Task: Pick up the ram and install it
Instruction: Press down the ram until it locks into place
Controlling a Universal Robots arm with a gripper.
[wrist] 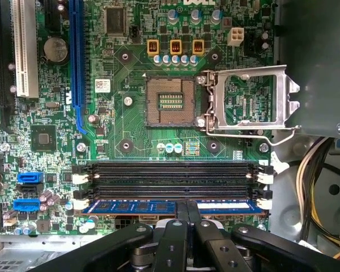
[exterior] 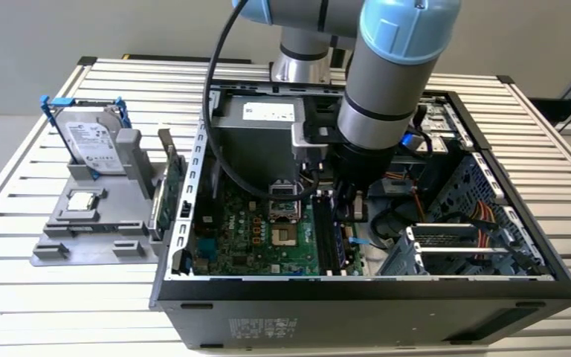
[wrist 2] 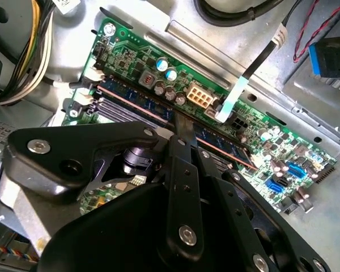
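The ram (wrist: 136,207) is a blue stick with black chips lying along the motherboard slot nearest the board's edge, between white end clips. Its long edge also shows in the second wrist view (wrist 2: 137,99). My gripper (wrist: 187,205) comes down on the middle of the stick, its two black fingers pinched close on the stick's upper edge (wrist 2: 181,126). In the exterior view the gripper (exterior: 350,214) reaches deep into the open computer case (exterior: 365,297), just above the ram (exterior: 342,239) by the row of slots.
Several empty black memory slots (wrist: 170,170) lie beside the ram. A bare CPU socket (wrist: 171,102) with its raised metal bracket (wrist: 246,99) is close by. Cable bundles (wrist: 317,170) hang at the case side. Outside the case stand a hard drive (exterior: 95,145) and a green card (exterior: 169,195).
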